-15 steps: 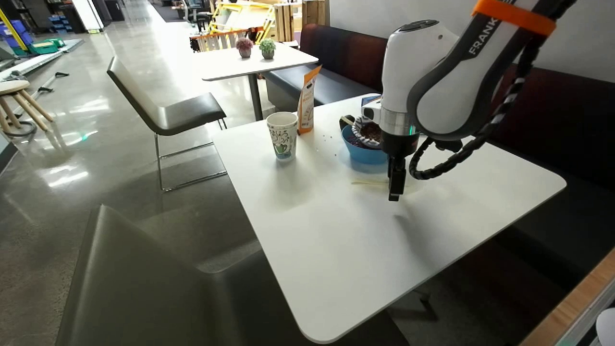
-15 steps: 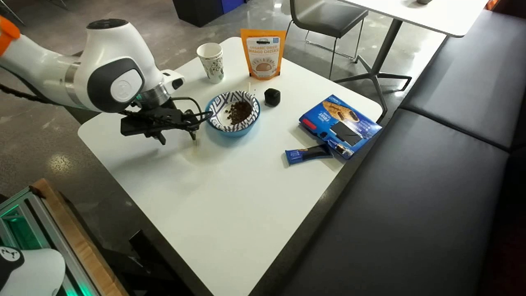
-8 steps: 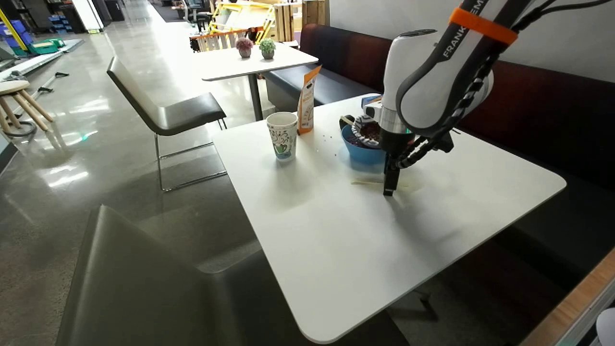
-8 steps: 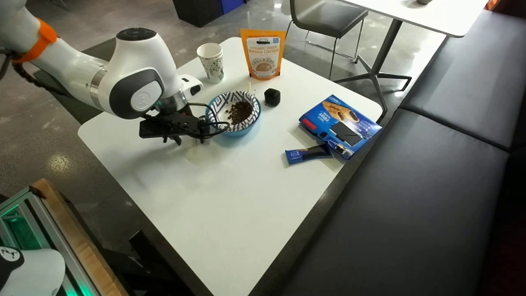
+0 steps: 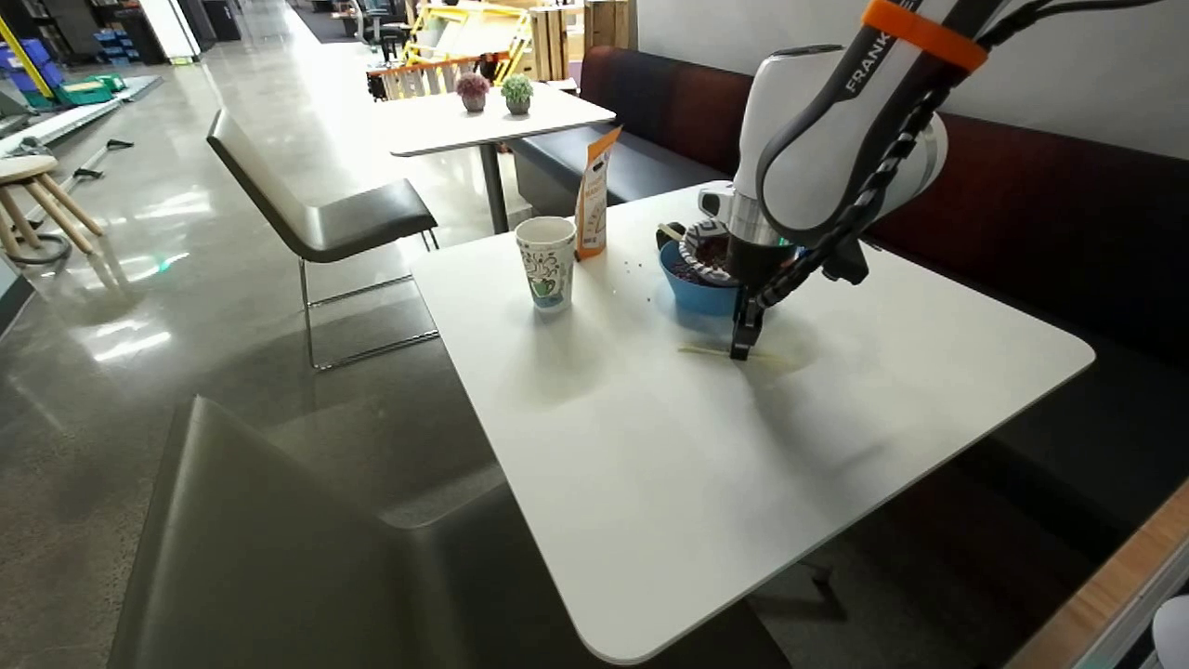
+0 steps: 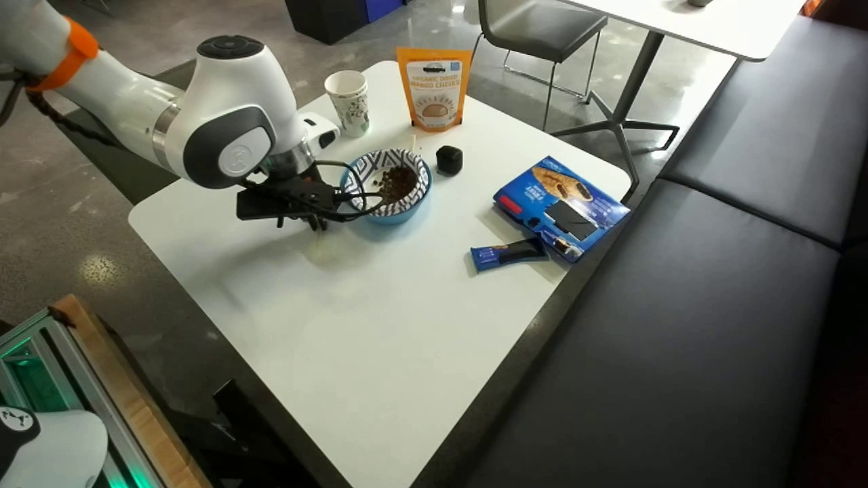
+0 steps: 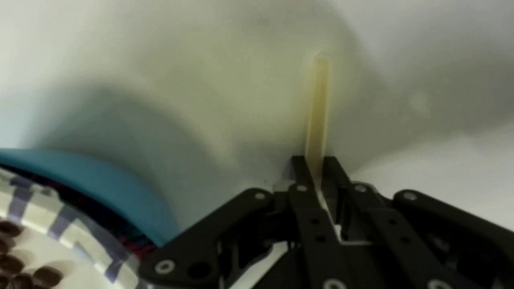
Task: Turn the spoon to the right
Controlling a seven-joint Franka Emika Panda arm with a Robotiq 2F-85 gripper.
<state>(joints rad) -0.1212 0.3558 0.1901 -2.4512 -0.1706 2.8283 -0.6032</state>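
Before me, the pincer [image 7: 315, 165] pinches the spoon [image 7: 319, 100] down at the counter [image 5: 632, 455]; in the wrist view, the spoon's long axis points to twelve o'clock, the bowl [image 7: 128, 196] past eight; turning right presumably means clockwise.

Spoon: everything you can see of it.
The spoon is a slim, straight, pale tan strip, wooden-looking, one end blunt in the wrist view; no scooped head shows. The gripper is shut on it partway along, a finger at each long edge. It runs roughly level beside the blue bowl, apart from it. Contact with the white table is unclear.
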